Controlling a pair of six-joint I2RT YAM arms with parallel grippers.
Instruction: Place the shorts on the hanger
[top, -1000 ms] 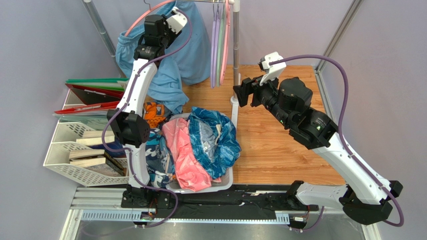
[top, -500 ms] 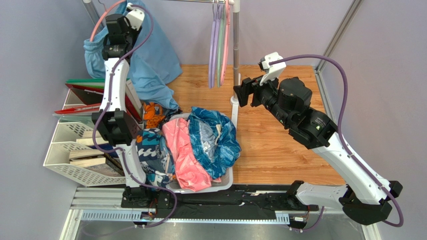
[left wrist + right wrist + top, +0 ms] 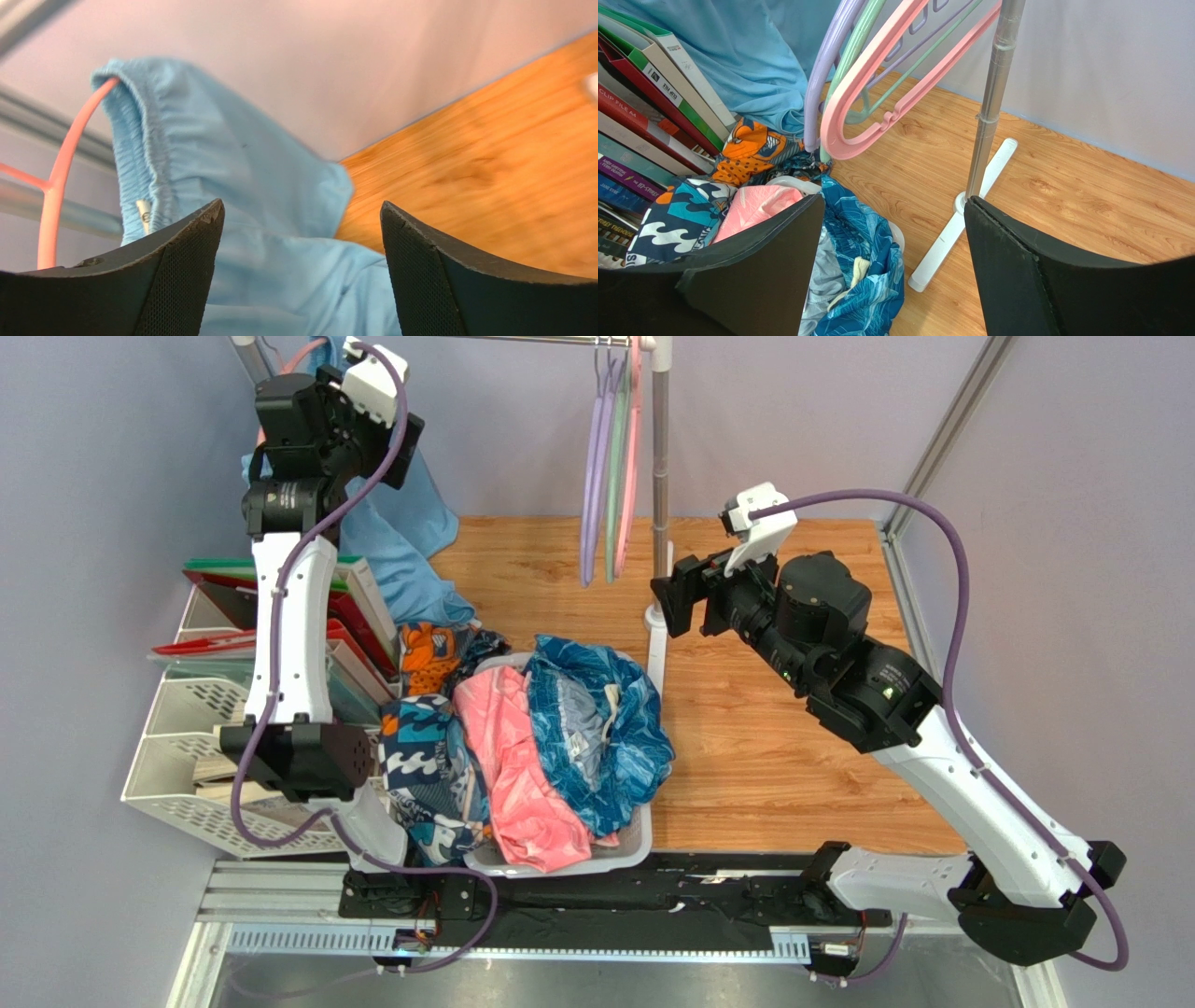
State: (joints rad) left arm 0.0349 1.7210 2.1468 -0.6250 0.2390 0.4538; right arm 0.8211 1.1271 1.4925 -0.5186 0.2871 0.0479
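The light sky-blue shorts (image 3: pixel 407 546) hang at the back left, their waistband draped over the thin salmon-pink hanger (image 3: pixel 62 159). The shorts fill part of the left wrist view (image 3: pixel 238 161) and show in the right wrist view (image 3: pixel 752 56). In the top view only a bit of the hanger (image 3: pixel 300 353) shows. My left gripper (image 3: pixel 397 455) is raised beside the shorts, open and empty (image 3: pixel 300 210). My right gripper (image 3: pixel 673 595) is open and empty (image 3: pixel 892 210), near the rack pole (image 3: pixel 659 476).
Purple, grey-green and pale pink hangers (image 3: pixel 612 462) hang on the rack. A white basket (image 3: pixel 624 847) holds a dark teal patterned garment (image 3: pixel 603 714) and a pink garment (image 3: pixel 526 777). Folders (image 3: pixel 267 602) and book trays (image 3: pixel 183 770) stand at the left.
My left arm has swung left and turned, and the shorts and hanger have moved along the rack toward the back-left corner. The right arm has not moved.
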